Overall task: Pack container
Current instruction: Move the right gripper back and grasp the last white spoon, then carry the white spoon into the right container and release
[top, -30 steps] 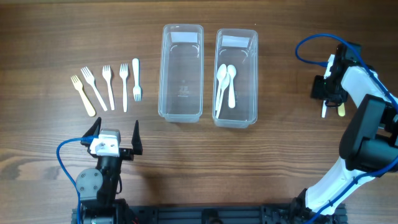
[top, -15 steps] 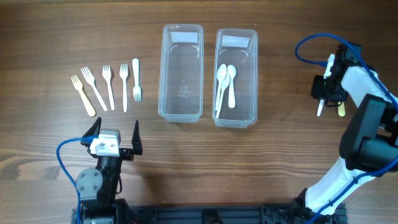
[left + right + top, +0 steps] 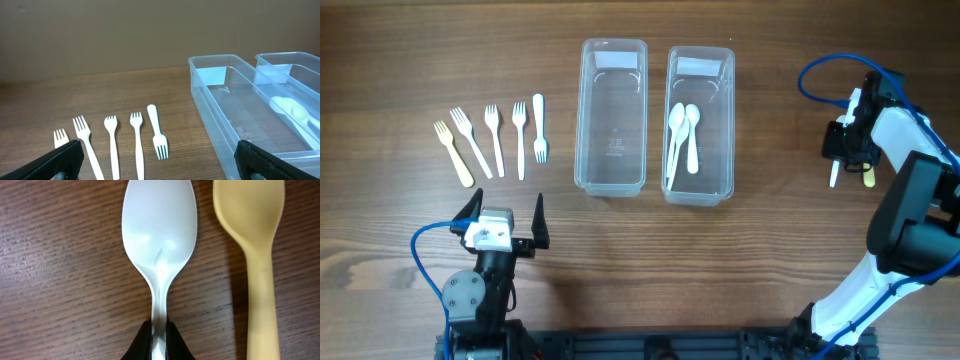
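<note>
The white plastic spoon (image 3: 159, 235) lies bowl-up on the wooden surface (image 3: 770, 250) at the far right, its thin handle pinched between the closed fingers of the right tool (image 3: 159, 342) — a tan spoon (image 3: 255, 255) lies just beside it, apart. Well to the left stand two clear containers: the right one (image 3: 717, 140) holds three white spoons (image 3: 685, 135), the left one (image 3: 612, 130) is bare. Five forks (image 3: 495, 140) lie in a row further left. The left tool (image 3: 507, 205) sits near the front edge, fingers spread wide, holding nothing.

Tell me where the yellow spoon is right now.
In the overhead view, the yellow spoon lies on the table far right of the containers, beside the white spoon pinched by the right gripper.
</note>
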{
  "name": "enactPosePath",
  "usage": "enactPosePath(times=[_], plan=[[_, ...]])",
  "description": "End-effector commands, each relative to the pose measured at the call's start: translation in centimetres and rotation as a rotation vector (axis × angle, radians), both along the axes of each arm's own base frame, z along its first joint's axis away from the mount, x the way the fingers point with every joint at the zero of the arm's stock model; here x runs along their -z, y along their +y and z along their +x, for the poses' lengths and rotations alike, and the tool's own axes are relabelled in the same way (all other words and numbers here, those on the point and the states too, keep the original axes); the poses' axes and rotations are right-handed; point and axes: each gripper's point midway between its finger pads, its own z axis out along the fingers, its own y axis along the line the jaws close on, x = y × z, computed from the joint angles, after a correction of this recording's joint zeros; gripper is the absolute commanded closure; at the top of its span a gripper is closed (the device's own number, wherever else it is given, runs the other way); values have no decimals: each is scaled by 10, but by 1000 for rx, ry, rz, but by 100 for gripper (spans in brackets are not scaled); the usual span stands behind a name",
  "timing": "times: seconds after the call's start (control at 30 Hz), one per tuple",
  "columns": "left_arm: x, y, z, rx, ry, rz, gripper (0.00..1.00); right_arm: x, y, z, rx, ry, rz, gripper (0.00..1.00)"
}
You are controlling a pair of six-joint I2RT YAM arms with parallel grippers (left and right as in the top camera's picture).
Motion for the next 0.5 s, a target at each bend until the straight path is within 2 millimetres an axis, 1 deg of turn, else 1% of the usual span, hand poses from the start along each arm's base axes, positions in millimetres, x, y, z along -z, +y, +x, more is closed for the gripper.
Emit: enactPosePath(times=[0.0,0.1,0.2,0.27,0.37,0.47], plan=[[2,-1,0,4,-4,23,0,2,5,4,9,-4,55,96],[2,-1,0,4,-4,23,0,-16,10,18,-5,-65,78,96],[2,-1,0,4,-4,23,0,-46,17,37,-33,-147,71,96],[2,-1,0,4,-4,22,0,-71,24,48,-62,-206,53,96],[2,-1,0,4,-4,23,0,-107,43,61,-115,-290,34,96],[2,-1,0,4,-4,23,0,-143,71,73,-186,-374,23,96]])
